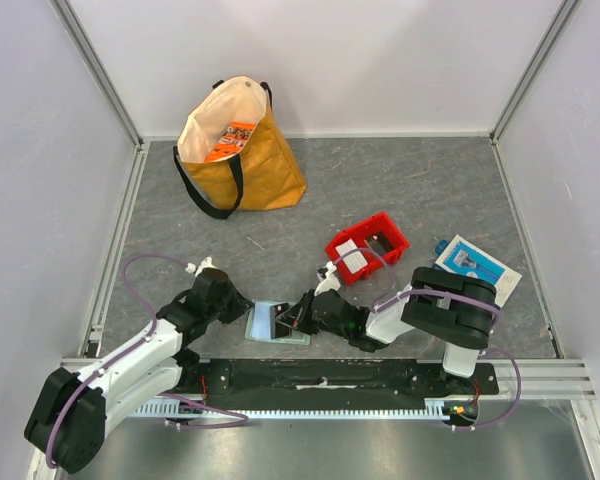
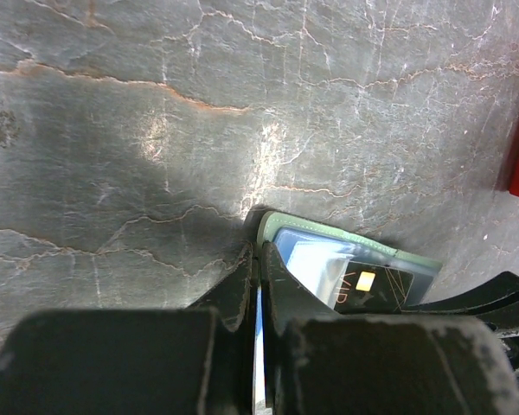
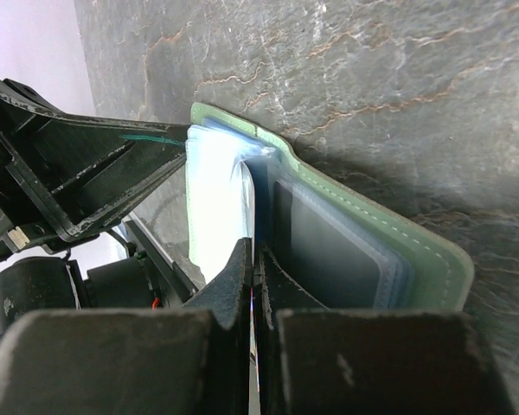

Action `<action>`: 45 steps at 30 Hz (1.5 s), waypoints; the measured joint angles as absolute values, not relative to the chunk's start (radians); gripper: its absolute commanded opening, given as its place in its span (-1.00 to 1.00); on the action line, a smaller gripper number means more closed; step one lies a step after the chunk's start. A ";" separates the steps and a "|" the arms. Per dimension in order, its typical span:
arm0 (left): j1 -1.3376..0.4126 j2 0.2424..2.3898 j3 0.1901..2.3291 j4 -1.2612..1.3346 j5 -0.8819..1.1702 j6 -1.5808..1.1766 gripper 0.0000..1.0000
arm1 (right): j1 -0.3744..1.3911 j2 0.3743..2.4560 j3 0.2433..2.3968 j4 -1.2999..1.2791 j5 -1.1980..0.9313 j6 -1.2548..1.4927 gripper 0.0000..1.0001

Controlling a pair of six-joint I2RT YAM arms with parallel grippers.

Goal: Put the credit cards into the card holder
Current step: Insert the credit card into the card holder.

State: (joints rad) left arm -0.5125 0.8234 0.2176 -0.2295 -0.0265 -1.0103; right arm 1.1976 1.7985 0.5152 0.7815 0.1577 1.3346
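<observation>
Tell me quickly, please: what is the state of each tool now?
Left tool: closed, apparently on the holder's flap.
Right tool: closed on a thin card, seen edge-on.

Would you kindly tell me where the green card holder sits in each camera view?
Top external: card holder low centre, near the table's front edge.
Left wrist: card holder lower right.
Right wrist: card holder centre and right, open.
Shared landmark: the grey veined table.
</observation>
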 measured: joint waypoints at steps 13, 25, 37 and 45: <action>-0.513 0.809 0.216 -0.238 -0.028 -1.010 -0.96 | 1.200 1.795 0.552 0.733 0.159 1.360 0.09; -0.513 0.810 0.216 -0.242 -0.021 -1.010 -0.96 | 1.214 1.671 0.710 0.273 0.224 1.217 0.24; -0.513 0.809 0.215 -0.242 -0.021 -1.010 -0.96 | 1.229 1.721 0.886 0.001 0.253 1.175 0.33; -0.513 0.808 0.215 -0.242 -0.021 -1.010 -0.96 | 1.248 1.740 0.952 -0.112 0.306 1.156 0.34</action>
